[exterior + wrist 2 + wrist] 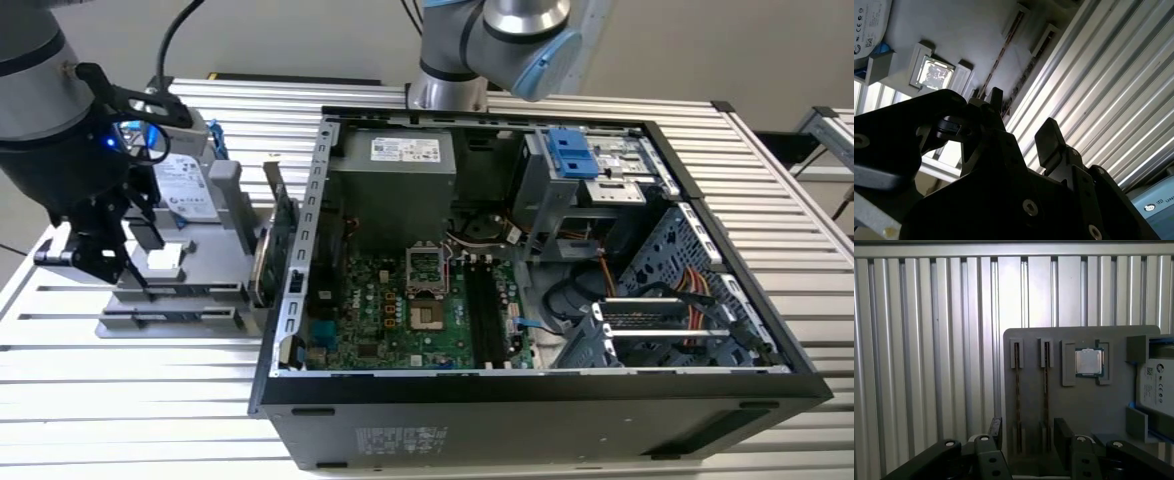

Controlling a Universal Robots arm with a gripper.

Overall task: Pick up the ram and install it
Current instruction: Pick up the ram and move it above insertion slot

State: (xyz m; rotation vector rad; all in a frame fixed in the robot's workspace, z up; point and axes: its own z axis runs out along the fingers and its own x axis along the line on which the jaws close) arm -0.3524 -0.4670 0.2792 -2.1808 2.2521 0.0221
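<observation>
Two ram sticks stand on edge in parallel slots of a grey holder: one ram stick and a second ram stick. In the second wrist view they show as thin lines, the ram among them. My gripper hovers open over the near end of the holder, touching neither stick. Its fingers stand apart, and both sticks run toward the gap between them. In the exterior view the gripper hangs over the holder at the exterior view's left. The open computer case shows its board's dark memory slots.
On the holder also lie a square silver processor and a silver hard drive with blue rails. A green expansion card stands on edge between the holder and the case wall. Ribbed metal tabletop surrounds everything.
</observation>
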